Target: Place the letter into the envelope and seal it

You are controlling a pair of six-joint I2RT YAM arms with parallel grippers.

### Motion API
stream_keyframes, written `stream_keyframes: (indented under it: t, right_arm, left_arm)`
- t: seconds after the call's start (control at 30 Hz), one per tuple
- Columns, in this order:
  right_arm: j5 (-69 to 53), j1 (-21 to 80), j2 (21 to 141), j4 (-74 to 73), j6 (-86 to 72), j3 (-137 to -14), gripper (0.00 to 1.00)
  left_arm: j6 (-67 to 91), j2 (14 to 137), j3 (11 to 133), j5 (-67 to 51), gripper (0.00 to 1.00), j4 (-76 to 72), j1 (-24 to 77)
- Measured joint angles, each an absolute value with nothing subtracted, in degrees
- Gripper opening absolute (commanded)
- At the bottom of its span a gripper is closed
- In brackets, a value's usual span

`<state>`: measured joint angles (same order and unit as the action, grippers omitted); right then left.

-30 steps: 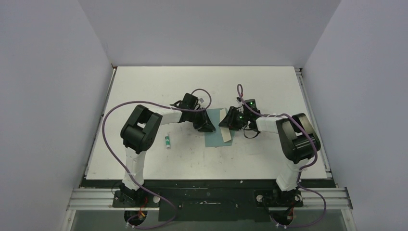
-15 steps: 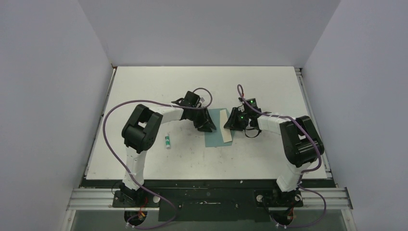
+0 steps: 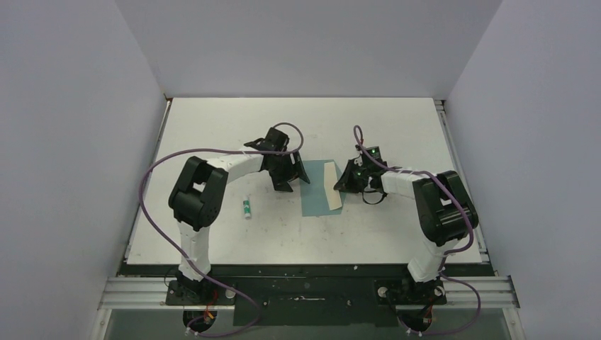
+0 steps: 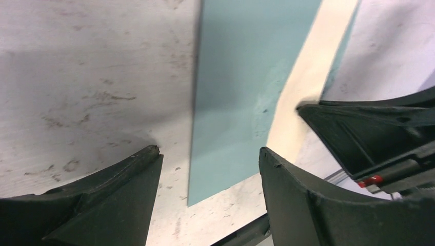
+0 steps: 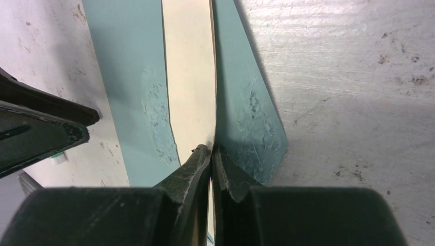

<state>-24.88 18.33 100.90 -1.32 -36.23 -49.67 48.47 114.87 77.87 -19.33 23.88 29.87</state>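
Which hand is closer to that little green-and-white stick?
Left. The left hand sits just right of the stick; the right hand is farther, beyond the envelope.

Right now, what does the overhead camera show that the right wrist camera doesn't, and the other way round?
Only the overhead view shows the left arm and right arm whole, the table edges, and a small white-and-green stick lying left of the envelope. Only the right wrist view shows the right gripper shut where the cream letter edge meets teal paper, and scuffed patches on that paper. Both show the envelope, the letter strip and the left gripper.
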Motion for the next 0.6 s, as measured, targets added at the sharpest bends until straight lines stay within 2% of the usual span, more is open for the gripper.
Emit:
stream_keyframes:
  t: [0.3,0.6]
  right_arm:
    - [-26.44,17.87,101.19,3.36,-41.08,-47.66,0.05]
    - [-26.33,21.21,103.11,8.40,-44.47,-47.64,0.05]
  left_arm:
    - [49.39,116.68,77.38,-23.09,0.47,23.99,29.91]
    - [50.35,116.92,76.34,-25.61,0.44,22.92,29.61]
